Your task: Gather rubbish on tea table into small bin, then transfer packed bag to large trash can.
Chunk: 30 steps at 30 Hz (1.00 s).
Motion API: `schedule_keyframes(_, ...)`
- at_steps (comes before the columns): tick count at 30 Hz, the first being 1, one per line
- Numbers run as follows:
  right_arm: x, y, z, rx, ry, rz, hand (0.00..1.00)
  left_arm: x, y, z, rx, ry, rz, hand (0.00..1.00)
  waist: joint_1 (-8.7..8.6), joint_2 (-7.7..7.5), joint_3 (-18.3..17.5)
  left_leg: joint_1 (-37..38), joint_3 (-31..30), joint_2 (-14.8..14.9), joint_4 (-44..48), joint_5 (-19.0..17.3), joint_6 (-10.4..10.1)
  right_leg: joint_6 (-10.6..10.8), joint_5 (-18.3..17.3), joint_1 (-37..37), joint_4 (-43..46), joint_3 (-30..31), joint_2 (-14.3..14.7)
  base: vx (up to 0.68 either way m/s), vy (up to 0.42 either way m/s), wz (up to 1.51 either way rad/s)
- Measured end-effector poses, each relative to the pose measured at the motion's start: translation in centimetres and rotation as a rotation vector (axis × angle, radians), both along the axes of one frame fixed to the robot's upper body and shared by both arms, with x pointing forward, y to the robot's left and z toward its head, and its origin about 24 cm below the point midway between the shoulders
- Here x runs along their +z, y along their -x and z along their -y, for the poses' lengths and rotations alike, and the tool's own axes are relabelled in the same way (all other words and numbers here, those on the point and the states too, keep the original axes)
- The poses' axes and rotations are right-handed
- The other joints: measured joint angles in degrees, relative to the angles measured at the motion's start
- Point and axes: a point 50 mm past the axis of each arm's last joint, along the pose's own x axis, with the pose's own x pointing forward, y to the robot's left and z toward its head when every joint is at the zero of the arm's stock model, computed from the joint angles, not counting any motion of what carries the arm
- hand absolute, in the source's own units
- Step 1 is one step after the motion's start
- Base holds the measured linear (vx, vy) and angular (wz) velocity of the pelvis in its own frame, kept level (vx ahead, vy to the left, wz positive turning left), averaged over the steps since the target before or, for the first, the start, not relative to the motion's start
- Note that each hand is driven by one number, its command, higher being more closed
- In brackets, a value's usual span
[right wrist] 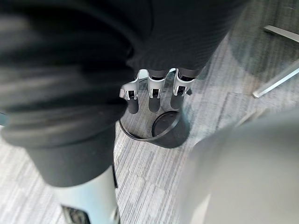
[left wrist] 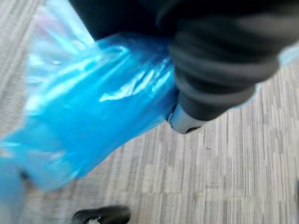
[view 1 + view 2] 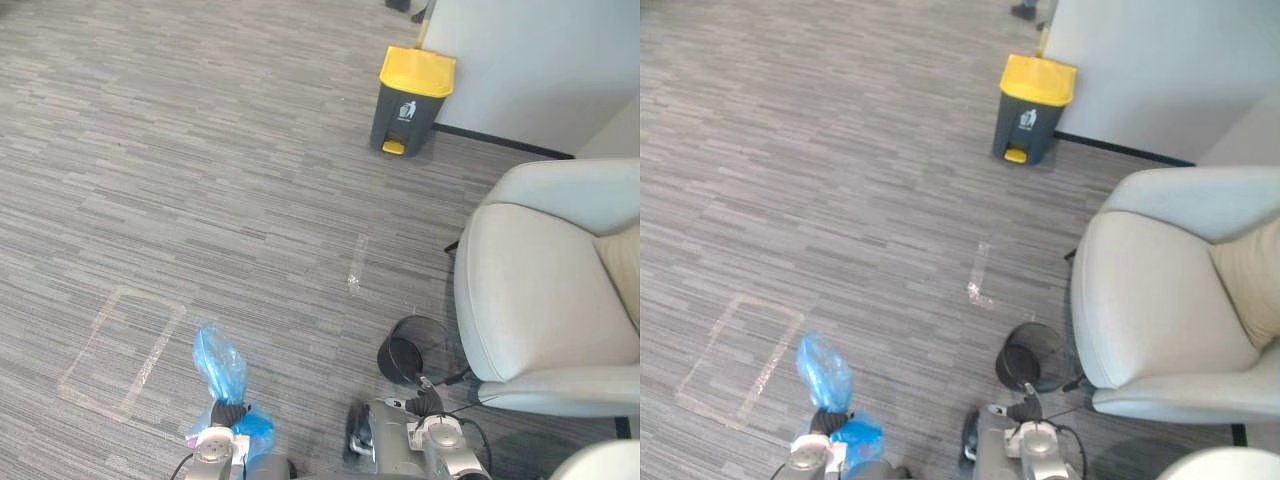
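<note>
**At the armchair's side: bag gripped in the left hand**

Across the grey carpet [image 3: 200,150] I see the pale armchair [image 3: 530,290] to my right, the biggest thing in front of me. Far off against the wall [image 3: 530,60] stands the large trash can [image 3: 410,100], dark grey with a yellow lid, which is down. Just beside the armchair's front the small black bin [image 3: 405,355] sits upright on the carpet. The blue bag [image 3: 220,370] is in my left hand [image 3: 229,413], whose fingers are closed round the gathered plastic. It bulges above and below the grip, well apart from both bins. My right hand [image 1: 156,91] hangs just over the small black bin's rim, fingers straight and loose, gripping nothing.
</note>
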Motion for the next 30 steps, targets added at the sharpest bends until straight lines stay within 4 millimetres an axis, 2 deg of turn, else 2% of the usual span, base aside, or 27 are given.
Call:
schedule_keyframes(1, 0.1, 0.0, 0.2, -0.013, 0.001, 0.007, 0.00, 0.0, -0.1, 0.3, 0.002, 0.008, 0.004, 1.00, -0.08, 0.03, 0.02, -0.70, 0.19, 0.80, 3.08, 1.13, -1.61, 0.02, -1.71, 1.95, -0.73, -0.95, 0.31, 0.67, -0.168, 0.35)
schedule_keyframes(2, -0.1, 0.3, -0.1, -0.014, -0.010, 0.001, 0.00, 0.0, -0.2, 0.7, 0.001, 0.019, 0.008, 1.00, -0.29, 0.51, 0.34, -2.74, 0.31, 2.42, 12.41, 3.20, -2.02, -0.32, -2.48, 6.30, -2.84, -2.33, 1.80, 0.55, -0.158, 0.38)
schedule_keyframes(4, -0.1, 0.6, -0.8, -0.011, -0.025, 0.004, 0.00, 0.1, 0.0, 1.0, 0.017, 0.032, 0.015, 1.00, 0.28, 0.42, 0.45, -8.35, 0.41, 5.53, 28.85, 8.48, -1.16, -0.80, -2.93, 12.99, -7.38, -2.15, 4.03, 0.46, -0.086, 0.13)
schedule_keyframes(6, 0.0, 0.2, -1.8, -0.016, -0.054, 0.023, 0.00, 0.3, -0.2, 1.1, 0.038, 0.045, 0.036, 1.00, 1.46, -0.81, 0.66, -14.11, 4.26, 7.90, 38.87, 5.57, 1.48, -1.02, -3.29, 18.84, -11.02, 0.04, 4.93, 0.43, -0.024, -0.26)
schedule_keyframes(7, 0.1, 0.0, -1.9, -0.017, -0.058, 0.030, 0.00, 0.5, -0.5, 1.3, 0.039, 0.050, 0.051, 1.00, 2.10, -1.37, 0.62, -17.63, 5.42, 7.95, 38.70, 4.17, 2.31, -1.01, -3.28, 20.90, -12.53, 1.54, 4.84, 0.37, 0.014, -0.48)
schedule_keyframes(9, 0.2, -0.2, -2.2, -0.017, -0.065, 0.036, 0.00, 0.8, -0.8, 1.4, 0.042, 0.053, 0.070, 1.00, 3.56, -1.49, 0.70, -21.95, 6.12, 8.12, 34.25, 3.24, 2.94, -0.75, -3.43, 22.63, -13.75, 4.29, 4.60, 0.31, 0.105, -0.73)
schedule_keyframes(11, 0.2, -0.4, -2.4, -0.033, -0.079, 0.041, 0.00, 1.0, -1.1, 1.5, 0.042, 0.057, 0.085, 1.00, 4.42, -1.73, 1.02, -25.78, 5.73, 7.66, 26.67, 3.52, 2.33, 2.42, -5.29, 24.33, -14.12, 7.00, 3.14, 0.32, 0.220, -0.75)
schedule_keyframes(12, 0.2, -0.3, -2.3, -0.052, -0.079, 0.039, 0.00, 1.0, -1.2, 1.9, 0.051, 0.070, 0.087, 1.00, 4.43, -0.99, 0.91, -26.08, 4.29, 7.27, 19.95, 5.61, 1.17, 4.35, -6.52, 24.98, -13.79, 8.20, 2.98, 0.29, 0.282, -0.73)
schedule_keyframes(13, 0.1, 0.1, -1.9, -0.069, -0.075, 0.031, 0.00, 0.8, -0.9, 2.4, 0.055, 0.085, 0.080, 1.00, 4.69, 0.49, 0.41, -25.80, 1.82, 7.58, 12.40, 12.06, -0.81, 6.29, -8.65, 24.81, -12.20, 10.14, 3.47, 0.26, 0.337, -0.73)
schedule_keyframes(14, -0.2, 0.4, -2.0, -0.079, -0.078, 0.012, 0.00, 0.7, -0.7, 2.5, 0.055, 0.089, 0.071, 1.00, 4.85, -0.01, 0.47, -25.15, 2.37, 7.08, 14.56, 11.31, -1.06, 7.76, -10.34, 24.82, -10.37, 12.14, 2.91, 0.32, 0.406, -0.62)
schedule_keyframes(16, -0.7, 1.5, -3.2, -0.089, -0.115, -0.018, 0.00, 0.9, -1.0, 1.8, 0.058, 0.071, 0.083, 1.00, 4.77, -2.78, -1.03, -22.79, 6.91, 5.19, 15.19, 6.65, -0.11, 8.37, -11.14, 23.73, -6.90, 16.04, -0.45, 0.34, 0.360, -0.67)
schedule_keyframes(17, -0.8, 1.6, -3.5, -0.080, -0.120, -0.025, 0.00, 0.8, -0.8, 1.7, 0.060, 0.069, 0.077, 1.00, 4.83, -2.95, -1.17, -21.46, 8.67, 4.89, 15.14, 5.33, 0.63, 8.82, -11.18, 22.89, -4.53, 17.07, -1.36, 0.32, 0.309, -0.97)
schedule_keyframes(18, -0.7, 1.5, -3.5, -0.077, -0.121, -0.022, 0.00, 0.7, -0.4, 1.7, 0.060, 0.068, 0.065, 1.00, 4.80, -3.09, -1.24, -19.20, 11.22, 4.58, 14.87, 4.03, 1.04, 10.25, -10.50, 20.71, 0.80, 18.49, -2.57, 0.29, 0.279, -1.02)
schedule_keyframes(19, -0.7, 1.5, -3.5, -0.078, -0.120, -0.020, 0.00, 0.5, -0.1, 1.8, 0.045, 0.064, 0.056, 1.00, 4.68, -3.32, -1.34, -16.44, 13.70, 4.23, 14.20, 2.95, 1.89, 12.85, -8.37, 17.19, 8.86, 18.95, -3.92, 0.29, 0.260, -0.93)
schedule_keyframes(20, -0.7, 1.6, -3.5, -0.076, -0.119, -0.023, 0.00, 0.4, 0.3, 1.8, 0.037, 0.062, 0.044, 1.00, 4.53, -2.84, -1.08, -14.67, 14.76, 3.87, 13.46, 2.36, 2.14, 13.39, -6.89, 15.02, 13.75, 18.89, -4.48, 0.31, 0.202, -0.69)
schedule_keyframes(21, -0.8, 1.9, -3.5, -0.073, -0.113, -0.031, 0.00, 0.3, 0.6, 1.9, 0.032, 0.060, 0.031, 1.00, 3.83, -3.02, -1.15, -12.21, 16.08, 3.45, 11.90, 2.01, 2.55, 12.99, -6.41, 12.36, 19.27, 17.71, -5.33, 0.34, 0.123, -0.32)
schedule_keyframes(22, -0.9, 2.1, -3.4, -0.065, -0.103, -0.041, 0.00, 0.2, 0.6, 1.9, 0.031, 0.059, 0.027, 1.00, 3.32, -3.05, -1.11, -9.47, 16.38, 2.87, 9.40, 1.69, 2.59, 11.69, -7.08, 9.58, 22.85, 14.76, -5.81, 0.34, 0.085, -0.16)
schedule_keyframes(23, -0.9, 2.2, -3.4, -0.059, -0.098, -0.043, 0.00, 0.2, 0.6, 1.9, 0.028, 0.059, 0.026, 1.00, 3.27, -3.02, -1.09, -8.31, 16.73, 2.81, 8.20, 1.66, 2.52, 11.03, -7.46, 8.32, 23.26, 13.38, -5.74, 0.36, 0.032, -0.12)
schedule_keyframes(25, -0.7, 1.7, -3.4, -0.054, -0.095, -0.030, 0.00, 0.2, 0.5, 2.0, 0.021, 0.059, 0.025, 1.00, 2.98, -2.83, -0.96, -4.68, 17.49, 2.83, 4.83, 1.43, 1.89, 9.13, -8.64, 4.48, 20.82, 8.09, -5.34, 0.39, -0.008, -0.13)
schedule_keyframes(27, -0.6, 1.0, -3.3, -0.042, -0.090, -0.021, 0.00, -0.1, 0.5, 1.9, 0.013, 0.053, 0.003, 1.00, 1.83, -2.38, -0.72, -0.43, 17.52, 3.15, 0.54, 1.76, 1.35, 7.14, -8.08, 1.75, 10.21, 4.15, -2.59, 0.47, -0.065, 0.00)
schedule_keyframes(28, -0.5, 0.8, -3.2, -0.039, -0.085, -0.018, 0.00, -0.2, 0.5, 1.7, 0.007, 0.045, -0.006, 1.00, 1.34, -2.33, -0.68, 1.40, 17.37, 3.13, -1.08, 2.01, 0.89, 6.37, -5.87, 0.87, 4.01, 3.02, -1.26, 0.49, -0.102, 0.21)
schedule_keyframes(29, -0.9, 1.4, -2.9, -0.040, -0.078, -0.045, 0.00, -0.3, 0.5, 1.0, 0.004, 0.025, -0.020, 1.00, 0.87, -3.08, -0.75, 3.82, 15.88, 1.87, -3.60, 2.46, -0.16, 3.53, 5.37, 1.60, -6.01, 3.75, 0.77, 0.62, -0.115, 0.26)
schedule_keyframes(30, -0.8, 0.9, -2.3, -0.034, -0.061, -0.040, 0.00, -0.5, 0.5, 1.3, 0.003, 0.032, -0.036, 1.00, 0.48, -1.89, -0.57, 5.02, 13.95, 2.86, -4.11, 2.43, -0.23, 1.01, 6.22, 3.14, -6.06, 3.38, 1.88, 0.53, -0.083, 0.05)
